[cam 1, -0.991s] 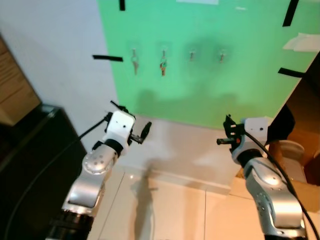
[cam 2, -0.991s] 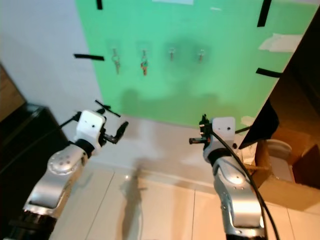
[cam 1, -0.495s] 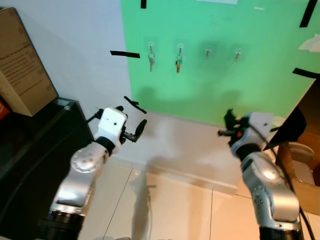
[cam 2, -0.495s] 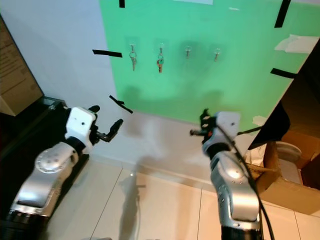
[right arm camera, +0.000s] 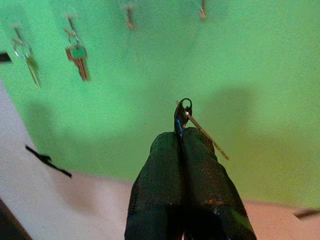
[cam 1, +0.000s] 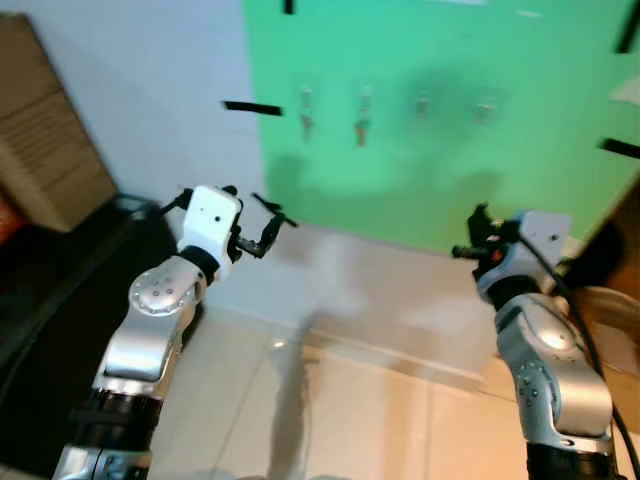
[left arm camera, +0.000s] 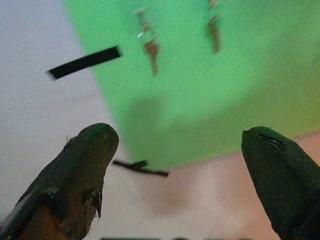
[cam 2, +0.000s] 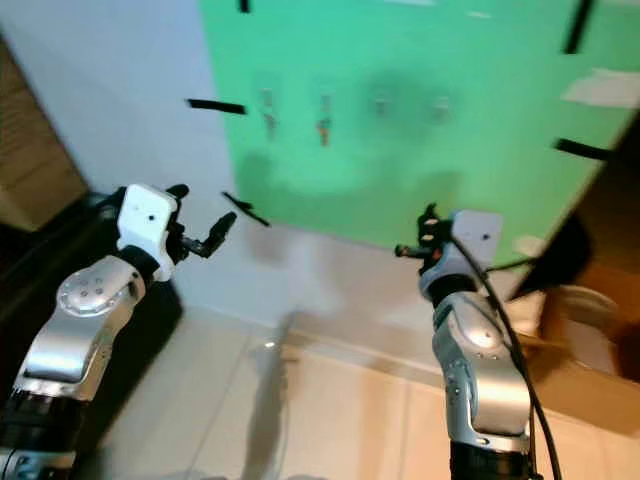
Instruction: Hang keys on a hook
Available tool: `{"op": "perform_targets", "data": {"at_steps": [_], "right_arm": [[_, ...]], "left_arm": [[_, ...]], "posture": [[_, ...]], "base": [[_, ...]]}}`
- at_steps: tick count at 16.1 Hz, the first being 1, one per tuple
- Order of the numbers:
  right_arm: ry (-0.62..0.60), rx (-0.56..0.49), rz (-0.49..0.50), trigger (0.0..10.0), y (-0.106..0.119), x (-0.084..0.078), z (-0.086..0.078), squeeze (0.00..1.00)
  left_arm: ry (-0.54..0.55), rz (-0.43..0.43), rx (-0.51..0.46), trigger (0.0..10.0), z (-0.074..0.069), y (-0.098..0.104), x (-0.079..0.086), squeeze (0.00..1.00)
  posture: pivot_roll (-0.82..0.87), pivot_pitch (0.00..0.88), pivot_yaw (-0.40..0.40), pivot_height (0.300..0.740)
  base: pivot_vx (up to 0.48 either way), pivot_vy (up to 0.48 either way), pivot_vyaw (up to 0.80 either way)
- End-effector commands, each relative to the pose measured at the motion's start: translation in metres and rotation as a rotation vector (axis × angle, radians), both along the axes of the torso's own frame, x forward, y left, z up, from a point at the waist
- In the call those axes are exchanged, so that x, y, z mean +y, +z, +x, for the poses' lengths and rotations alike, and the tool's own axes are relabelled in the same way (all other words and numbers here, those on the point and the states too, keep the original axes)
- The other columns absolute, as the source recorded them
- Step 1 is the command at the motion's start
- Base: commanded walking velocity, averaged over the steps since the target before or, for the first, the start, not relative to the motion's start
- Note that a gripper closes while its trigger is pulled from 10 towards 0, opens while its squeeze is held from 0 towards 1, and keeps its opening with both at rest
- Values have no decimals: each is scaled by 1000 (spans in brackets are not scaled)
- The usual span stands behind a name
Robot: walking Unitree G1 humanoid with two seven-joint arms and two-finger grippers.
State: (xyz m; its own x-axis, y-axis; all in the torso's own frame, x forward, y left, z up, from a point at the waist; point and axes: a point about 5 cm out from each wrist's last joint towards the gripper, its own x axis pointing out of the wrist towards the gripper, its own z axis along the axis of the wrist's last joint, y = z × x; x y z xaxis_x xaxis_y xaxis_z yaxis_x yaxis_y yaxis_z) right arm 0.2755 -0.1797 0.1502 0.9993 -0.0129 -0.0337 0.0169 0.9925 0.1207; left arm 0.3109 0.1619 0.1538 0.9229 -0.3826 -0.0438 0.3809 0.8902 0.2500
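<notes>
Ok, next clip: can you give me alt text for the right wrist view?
The right claw, its two black fingers shut, pinches a small dark key with a metal ring in front of a green wall panel. Higher on the panel, a silver key and a green-headed key hang from hooks.

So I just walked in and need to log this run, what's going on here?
The robot faces a green wall panel with a row of four hooks. The two hooks nearest its left each hold keys: one set and another with a green-topped key. The other two hooks look bare. The right tool is shut on a key, raised towards the panel but short of the hooks. The left tool is open and holds nothing.
</notes>
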Motion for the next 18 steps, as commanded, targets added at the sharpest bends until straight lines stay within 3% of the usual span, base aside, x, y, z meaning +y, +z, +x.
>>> {"op": "perform_targets", "data": {"at_steps": [1, 8, 18], "right_arm": [[-2, -39, 9, 10000, 9, 3, 0, 0], [-4, -30, -4, 10000, 7, 2, -1, 0], [35, 14, -16, 10000, -3, 9, 2, 0]], "left_arm": [[2, 13, -4, 10000, 3, 1, 0, 0], [-22, -12, 27, 10000, 6, -10, -16, 0], [23, -46, 22, 10000, 7, -12, -18, 0]], "posture": [[-57, 0, 62, 740], [-67, 0, 57, 740], [-48, 0, 41, 740]], "base": [[311, 0, 556], [332, 0, 0], [342, 0, 0]]}}
